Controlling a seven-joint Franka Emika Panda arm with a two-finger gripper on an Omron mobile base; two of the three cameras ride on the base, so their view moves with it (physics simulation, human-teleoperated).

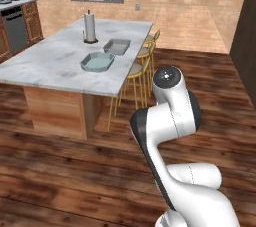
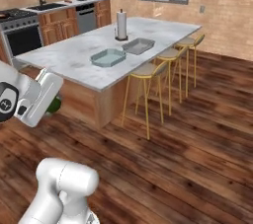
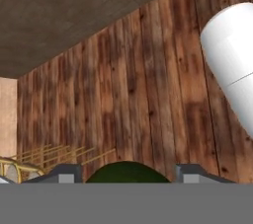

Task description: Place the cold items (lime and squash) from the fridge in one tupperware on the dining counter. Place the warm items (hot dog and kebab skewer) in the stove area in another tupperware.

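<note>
A dark green rounded item point(image 3: 127, 172) sits between my gripper's point(image 3: 127, 175) two fingertips, which are shut on it; I cannot tell whether it is the lime or the squash. In the right base view the same green item point(image 2: 55, 104) peeks out below my hand, low and just in front of the dining counter's point(image 2: 69, 56) near end. On the counter stand two tupperware: a teal one point(image 1: 97, 62) point(image 2: 108, 57) and a grey one point(image 1: 117, 46) point(image 2: 138, 46) behind it. Hot dog and kebab skewer are out of view.
A paper towel roll point(image 1: 90, 27) point(image 2: 121, 24) stands beyond the tupperware. Yellow stools point(image 1: 140, 71) point(image 2: 148, 72) line the counter's right side. The stove point(image 2: 20, 33) and cabinets run along the far left wall. Wooden floor stretches to the right.
</note>
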